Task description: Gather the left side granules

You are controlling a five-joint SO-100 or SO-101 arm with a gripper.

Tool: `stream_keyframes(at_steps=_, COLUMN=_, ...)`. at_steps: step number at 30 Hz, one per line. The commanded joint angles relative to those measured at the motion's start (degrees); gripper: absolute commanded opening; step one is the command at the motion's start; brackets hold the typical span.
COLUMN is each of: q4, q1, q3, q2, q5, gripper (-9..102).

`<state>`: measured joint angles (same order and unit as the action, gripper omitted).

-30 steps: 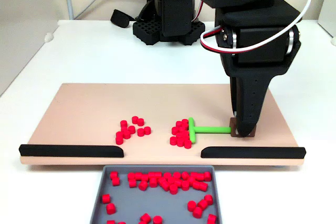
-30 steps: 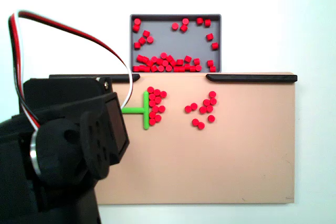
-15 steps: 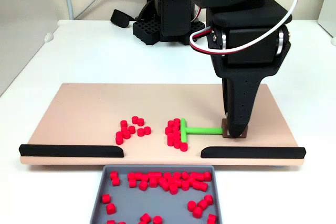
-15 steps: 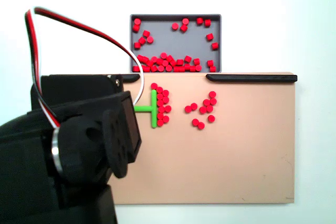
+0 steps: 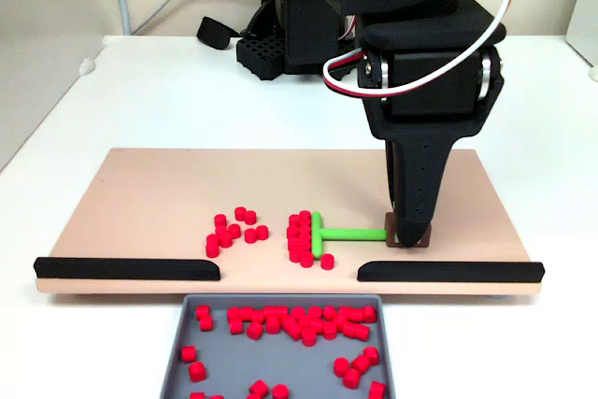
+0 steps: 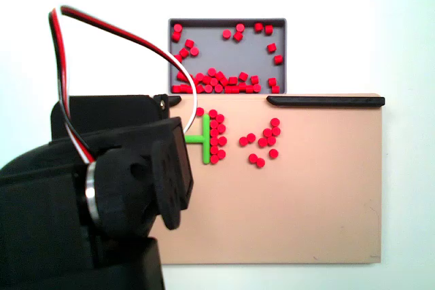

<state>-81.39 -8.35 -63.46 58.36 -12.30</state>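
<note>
A loose cluster of red granules (image 5: 234,229) lies on the left part of the tan board (image 5: 140,189); from above this cluster of granules (image 6: 262,142) appears on the right. A second pile of granules (image 5: 300,236) rests against the crossbar of the green T-shaped pusher (image 5: 322,234), also seen from above as the pile (image 6: 217,137) and the pusher (image 6: 203,138). My gripper (image 5: 408,236) points straight down, shut on the brown block at the pusher's handle end. In the view from above the arm hides the gripper.
A grey tray (image 5: 177,343) with many red pellets sits at the board's front gap, between two black rails (image 5: 126,269) (image 5: 448,271). From above, the tray (image 6: 228,22) lies at the top. The arm's base and cables stand behind the board.
The gripper has slid left in the front view, driving the pusher and its pile of granules closer to the left cluster. The left cluster has not moved.
</note>
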Motion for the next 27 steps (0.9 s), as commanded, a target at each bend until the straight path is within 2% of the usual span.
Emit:
stream_keyframes(at_steps=1, q4=0.2, q1=0.3, q3=0.3, q2=0.2, q5=0.6, gripper=0)
stream_keyframes(at_steps=11, q4=-0.4, q1=-4.1, q3=-0.3, q2=4.3, q5=1.1, gripper=0)
stream_keyframes(at_steps=19, q4=-0.5, q1=-10.0, q3=-8.6, q2=15.3, q5=3.4, gripper=0)
stream_keyframes(at_steps=23, q4=-0.6, q1=-12.7, q3=-15.1, q2=23.6, q5=10.5, gripper=0)
stream_keyframes(at_steps=27, q4=-0.6, q1=-12.8, q3=-20.4, q2=32.3, q5=24.1, gripper=0)
